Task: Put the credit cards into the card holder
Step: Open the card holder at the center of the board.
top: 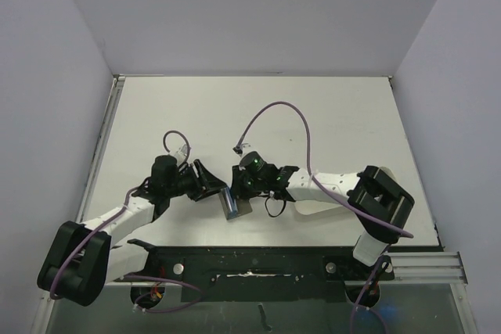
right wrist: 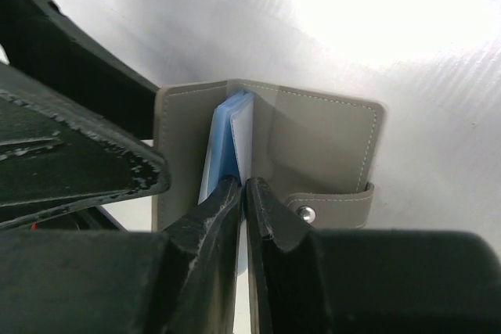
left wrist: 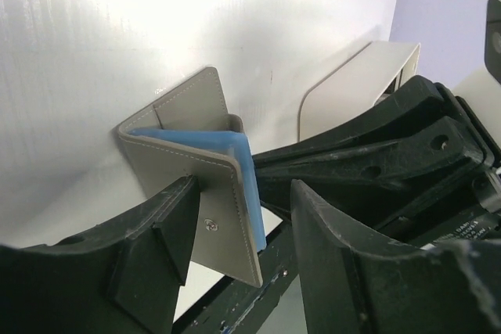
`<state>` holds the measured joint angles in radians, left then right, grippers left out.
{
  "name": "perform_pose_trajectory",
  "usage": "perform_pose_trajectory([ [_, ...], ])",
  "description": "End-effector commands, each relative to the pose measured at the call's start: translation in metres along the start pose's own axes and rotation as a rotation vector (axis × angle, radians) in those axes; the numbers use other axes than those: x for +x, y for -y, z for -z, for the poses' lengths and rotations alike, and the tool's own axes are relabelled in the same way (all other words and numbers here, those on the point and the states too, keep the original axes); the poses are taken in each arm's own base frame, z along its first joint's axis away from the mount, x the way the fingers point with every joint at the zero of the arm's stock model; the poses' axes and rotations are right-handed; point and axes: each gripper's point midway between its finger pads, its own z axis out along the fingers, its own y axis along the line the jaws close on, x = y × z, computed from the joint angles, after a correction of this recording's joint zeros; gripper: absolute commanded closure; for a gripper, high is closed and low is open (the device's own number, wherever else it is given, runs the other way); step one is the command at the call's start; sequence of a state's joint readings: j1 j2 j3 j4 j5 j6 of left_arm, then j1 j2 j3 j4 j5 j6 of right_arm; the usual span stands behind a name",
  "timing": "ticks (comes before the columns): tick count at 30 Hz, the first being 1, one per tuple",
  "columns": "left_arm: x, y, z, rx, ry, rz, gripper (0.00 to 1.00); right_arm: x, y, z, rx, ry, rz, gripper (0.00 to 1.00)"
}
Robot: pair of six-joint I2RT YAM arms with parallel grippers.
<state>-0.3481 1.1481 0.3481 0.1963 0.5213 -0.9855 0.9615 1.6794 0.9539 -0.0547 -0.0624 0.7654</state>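
Note:
The grey-olive card holder (top: 232, 204) stands half folded on the table between my two grippers, its light blue lining (left wrist: 239, 154) showing inside the fold. My left gripper (left wrist: 244, 193) is open, and one outer flap of the card holder (left wrist: 192, 115) sits between its fingers, close to the left finger (left wrist: 156, 248). My right gripper (right wrist: 243, 181) is shut on the thin edge of an inner blue leaf of the card holder (right wrist: 321, 138). The snap button (right wrist: 306, 213) lies just beside its right finger. The credit cards are out of view.
A white oblong tray (left wrist: 352, 87) lies on the table behind the card holder, next to the right arm. The black rail at the table's near edge (top: 258, 260) runs just below the grippers. Pale lavender-grey walls close in the table on the left, back and right.

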Motion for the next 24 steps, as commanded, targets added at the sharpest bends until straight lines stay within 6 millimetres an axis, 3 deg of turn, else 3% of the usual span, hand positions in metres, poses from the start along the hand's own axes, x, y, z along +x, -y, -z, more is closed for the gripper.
perform_pose_trajectory([
  [1, -0.002, 0.018, -0.002, 0.086, -0.003, -0.034, 0.52, -0.034, -0.036, 0.019, -0.07, 0.119, 0.03, 0.91],
  [10, -0.004, 0.012, -0.007, 0.057, -0.013, -0.042, 0.53, -0.036, -0.033, 0.028, 0.058, 0.134, 0.058, 0.92],
  [15, -0.004, 0.007, -0.008, 0.038, -0.006, -0.046, 0.61, -0.035, -0.029, 0.028, 0.093, 0.133, 0.048, 0.92],
  [17, -0.005, 0.004, -0.007, 0.021, 0.004, -0.051, 0.66, -0.035, -0.026, 0.029, 0.104, 0.138, 0.038, 0.92],
  [24, -0.006, -0.003, -0.008, -0.009, 0.007, -0.063, 0.97, -0.03, -0.017, 0.028, 0.125, 0.138, 0.023, 0.93],
])
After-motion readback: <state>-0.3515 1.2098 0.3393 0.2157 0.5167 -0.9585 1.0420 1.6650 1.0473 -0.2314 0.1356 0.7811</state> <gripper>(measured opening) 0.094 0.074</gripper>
